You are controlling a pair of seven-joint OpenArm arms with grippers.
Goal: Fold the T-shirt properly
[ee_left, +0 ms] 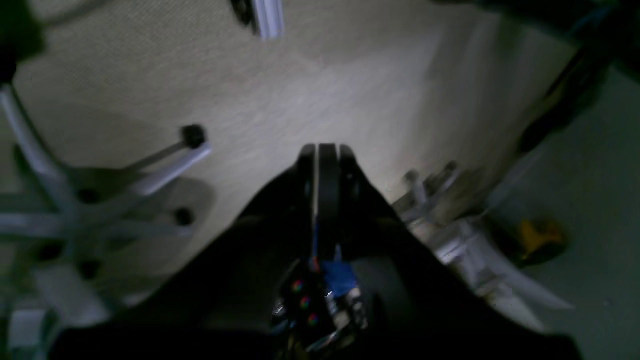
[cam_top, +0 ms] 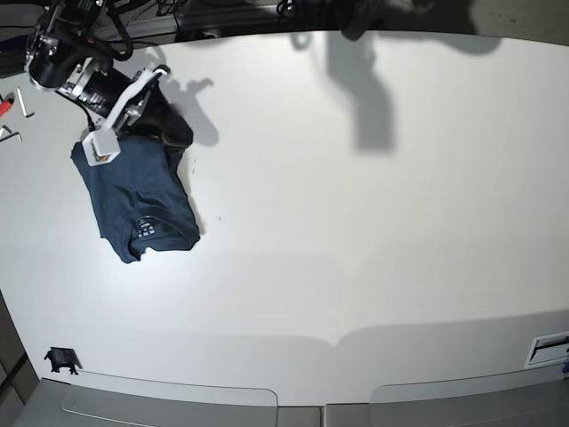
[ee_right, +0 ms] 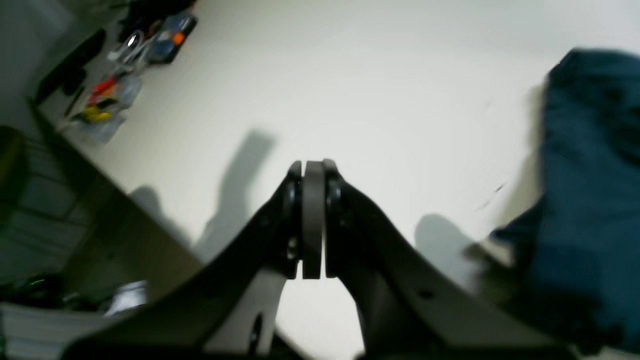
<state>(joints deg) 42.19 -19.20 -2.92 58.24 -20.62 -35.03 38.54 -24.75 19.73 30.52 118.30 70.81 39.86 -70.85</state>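
Note:
The dark navy T-shirt [cam_top: 142, 200] lies as a small folded bundle at the table's far left, collar and neck label facing up. It also shows in the right wrist view [ee_right: 585, 190], blurred, at the right. My right gripper [cam_top: 173, 124] hangs just above the shirt's upper edge. In its own view [ee_right: 313, 167] the jaws are pressed together with nothing between them, above bare white table. My left gripper [ee_left: 327, 150] is shut and empty, off the table above a carpeted floor. It is out of the base view.
Small tools [ee_right: 115, 90] lie at the table's left edge [cam_top: 9, 107]. A black clip [cam_top: 60, 358] sits at the front left corner. A chair base [ee_left: 75, 200] and a yellow object [ee_left: 540, 235] are on the floor below my left gripper.

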